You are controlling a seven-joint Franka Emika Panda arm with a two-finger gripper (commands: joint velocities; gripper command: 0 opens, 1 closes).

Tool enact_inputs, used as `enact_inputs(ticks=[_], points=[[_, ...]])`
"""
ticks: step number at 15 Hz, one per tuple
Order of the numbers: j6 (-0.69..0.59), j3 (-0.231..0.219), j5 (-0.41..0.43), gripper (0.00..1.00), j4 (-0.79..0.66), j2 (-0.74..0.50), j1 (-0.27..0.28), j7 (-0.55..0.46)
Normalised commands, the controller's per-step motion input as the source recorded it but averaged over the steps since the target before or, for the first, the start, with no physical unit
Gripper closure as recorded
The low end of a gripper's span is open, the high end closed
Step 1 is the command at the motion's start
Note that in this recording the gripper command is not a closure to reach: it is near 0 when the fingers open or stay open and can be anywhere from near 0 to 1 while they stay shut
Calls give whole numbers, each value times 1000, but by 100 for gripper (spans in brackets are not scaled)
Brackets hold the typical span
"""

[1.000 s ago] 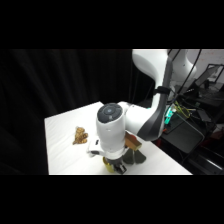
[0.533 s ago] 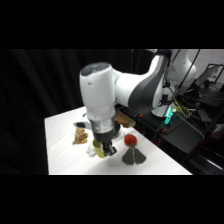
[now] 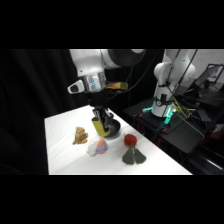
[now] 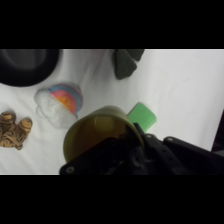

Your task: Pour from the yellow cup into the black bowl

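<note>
My gripper (image 3: 101, 116) is shut on the yellow cup (image 3: 97, 128), which hangs above the table, slightly tilted. In the side view the cup is at the left edge of the black bowl (image 3: 114, 131). From the wrist, the cup's open mouth (image 4: 97, 136) fills the lower middle, with the gripper (image 4: 131, 132) closed around its side. There the black bowl (image 4: 24, 66) lies apart at the upper left. I cannot see what is inside the cup.
A pink-blue-white egg toy (image 3: 99, 147) and a brown lump (image 3: 80, 135) lie left of the bowl. A red object (image 3: 130, 139) and a dark green fan shape (image 3: 134, 156) lie to its right. A bright green piece (image 4: 142, 116) shows beside the cup's rim.
The arm has risen and swung back from the table's front with the cup. The cup now hangs beside the bowl instead of low near the front edge.
</note>
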Motion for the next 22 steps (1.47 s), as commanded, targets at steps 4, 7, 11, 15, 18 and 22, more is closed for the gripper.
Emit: enact_inputs(ticks=[4,7,11,15,18,22], points=[[-190,-91,396,13,-268,-291,-190,-477],[-253,-125,339,13,-176,-207,-166,-427],[-371,-100,407,13,-41,-50,-162,-485],[-469,-66,408,13,135,165,-128,-503],[-357,-51,330,13,233,276,-85,-394],[-316,-34,233,13,335,399,-92,-296]])
